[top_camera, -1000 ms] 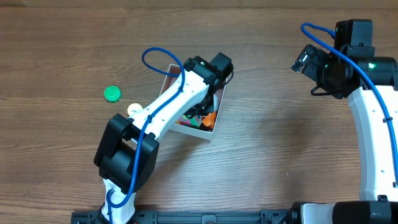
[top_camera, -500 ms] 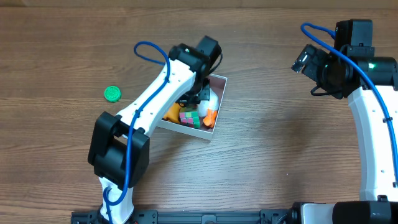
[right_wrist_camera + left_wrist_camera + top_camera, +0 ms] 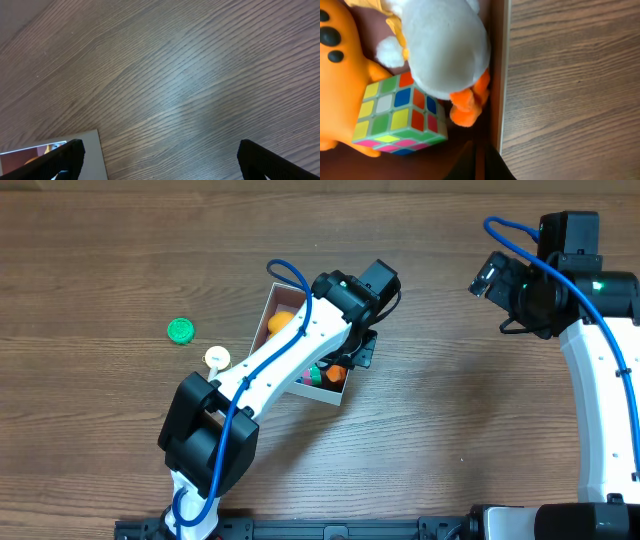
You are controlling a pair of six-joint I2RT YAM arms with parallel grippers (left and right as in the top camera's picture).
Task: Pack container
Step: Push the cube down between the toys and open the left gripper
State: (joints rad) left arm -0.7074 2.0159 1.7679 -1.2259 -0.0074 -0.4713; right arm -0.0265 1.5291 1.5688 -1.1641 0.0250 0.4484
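The shallow white cardboard box with mauve inside (image 3: 322, 393) lay just under the left gripper (image 3: 479, 155), whose fingers seemed pressed together, empty, above the wall facing the right arm, while the right gripper (image 3: 160, 150) hung well apart, fingers spread wide.

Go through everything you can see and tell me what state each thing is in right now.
Container: open-topped, toys inside, on the table.
Puzzle cube: scrambled, in the container.
White plush: lying in the container, against its wall.
Green cap: on the table, outside the container.
Left gripper: shut, empty, by the container's wall.
Right gripper: open, empty, above the table.
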